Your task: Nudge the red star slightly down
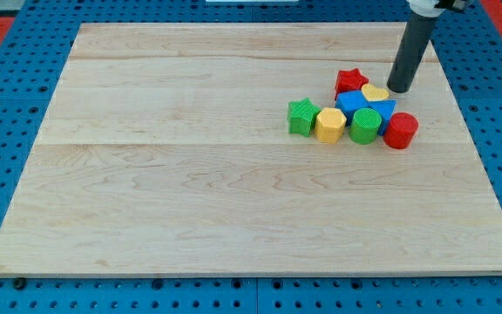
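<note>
a: where is the red star (350,81) sitting?
b: at the view's top of the cluster on the bench (190,174), touching the blue block (356,102) and yellow heart (375,92).
a: tool?
b: just a rod, nothing to open or close, gripping nothing. my tip (400,88) is sitting right of the heart, not touching the star.
a: progress?
b: looking not started. i'm judging the tip needs to get above the star, then push down a little.

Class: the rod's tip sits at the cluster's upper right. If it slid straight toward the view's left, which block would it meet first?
Probably the yellow heart, just left of my tip; the red star lies beyond it. Depth is uncertain.
</note>
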Available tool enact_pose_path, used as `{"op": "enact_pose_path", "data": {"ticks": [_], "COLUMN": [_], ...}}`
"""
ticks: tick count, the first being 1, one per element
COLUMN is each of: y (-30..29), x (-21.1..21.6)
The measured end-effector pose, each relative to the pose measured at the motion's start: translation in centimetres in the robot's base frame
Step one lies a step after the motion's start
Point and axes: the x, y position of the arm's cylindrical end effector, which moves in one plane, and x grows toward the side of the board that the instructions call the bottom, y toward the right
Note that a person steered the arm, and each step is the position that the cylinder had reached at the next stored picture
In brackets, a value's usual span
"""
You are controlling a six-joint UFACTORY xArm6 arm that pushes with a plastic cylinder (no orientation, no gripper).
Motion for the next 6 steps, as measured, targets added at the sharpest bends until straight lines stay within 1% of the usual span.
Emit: {"op": "enact_pose_path", "data": {"ticks": [1,2,3,4,5,6], "y": [-0.4,-1.3,-3.8,-5.0,-3.6,-5.0], "x": [-1.5,-1.7,-0.7,-0.7,-1.2,-2.1]}}
